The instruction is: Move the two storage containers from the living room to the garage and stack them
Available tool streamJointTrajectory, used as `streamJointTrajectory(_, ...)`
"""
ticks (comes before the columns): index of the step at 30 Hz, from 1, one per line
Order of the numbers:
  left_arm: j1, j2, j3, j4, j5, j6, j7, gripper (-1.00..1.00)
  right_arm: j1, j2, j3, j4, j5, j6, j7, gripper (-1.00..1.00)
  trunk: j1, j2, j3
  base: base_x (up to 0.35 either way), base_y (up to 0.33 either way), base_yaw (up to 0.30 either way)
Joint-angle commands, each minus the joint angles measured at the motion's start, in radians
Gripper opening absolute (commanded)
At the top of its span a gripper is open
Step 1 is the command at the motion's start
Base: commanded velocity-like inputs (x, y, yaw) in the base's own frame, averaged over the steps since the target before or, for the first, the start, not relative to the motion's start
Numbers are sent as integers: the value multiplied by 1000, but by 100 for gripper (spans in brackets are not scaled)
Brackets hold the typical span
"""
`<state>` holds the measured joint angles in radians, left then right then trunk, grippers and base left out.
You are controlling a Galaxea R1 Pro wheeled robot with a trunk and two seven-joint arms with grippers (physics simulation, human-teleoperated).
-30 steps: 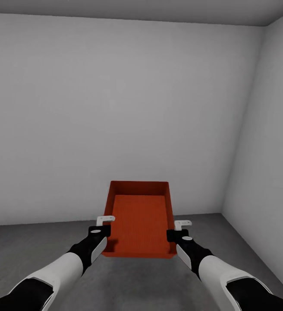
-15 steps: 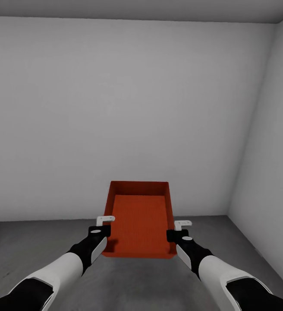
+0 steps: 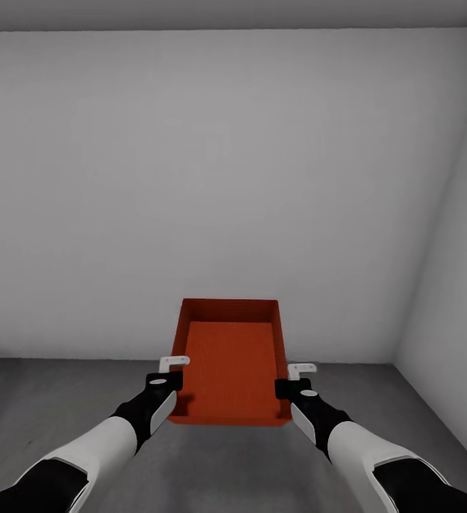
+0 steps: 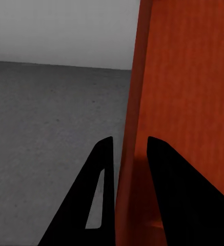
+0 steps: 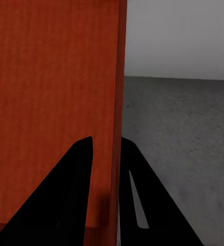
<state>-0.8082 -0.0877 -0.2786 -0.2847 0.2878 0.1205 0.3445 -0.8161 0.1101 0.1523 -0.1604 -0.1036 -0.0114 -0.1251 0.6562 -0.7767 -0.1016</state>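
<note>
I carry one orange-red storage container (image 3: 231, 363) in front of me, above the dark grey concrete floor (image 3: 63, 399) of the garage. My left gripper (image 3: 171, 376) is shut on the container's left wall (image 4: 129, 154), one finger inside and one outside. On the opposite side wall (image 5: 117, 128) my right gripper (image 3: 292, 380) is shut in the same way. The bin is empty and level, open side up. The other container is out of view.
A plain pale grey wall (image 3: 226, 192) stands straight ahead, meeting a side wall (image 3: 461, 271) in a corner at the right. Bare concrete floor runs out to the left and under the bin.
The whole picture has shifted: the right-hand corner has slid further right and the wall fills more of the view. Arms and container keep the same pose.
</note>
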Motion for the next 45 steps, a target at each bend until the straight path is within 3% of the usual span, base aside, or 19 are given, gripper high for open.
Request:
streamJointTrajectory(1, -2, 0, 23, -13, -20, -16, 11, -100, 0, 0, 10, 2, -24, -1, -4, -100, 1, -1, -2, 306, 0, 2)
streamJointTrajectory(26, -2, 0, 24, -13, -19, -16, 11, -100, 0, 0, 10, 1, -24, 0, -4, -100, 1, -1, -2, 315, 0, 0)
streamJointTrajectory(45, -1, 0, 24, -14, -19, -16, 12, -100, 0, -1, 10, 1, -24, 1, -5, -100, 1, -1, -28, 24, 0, 0)
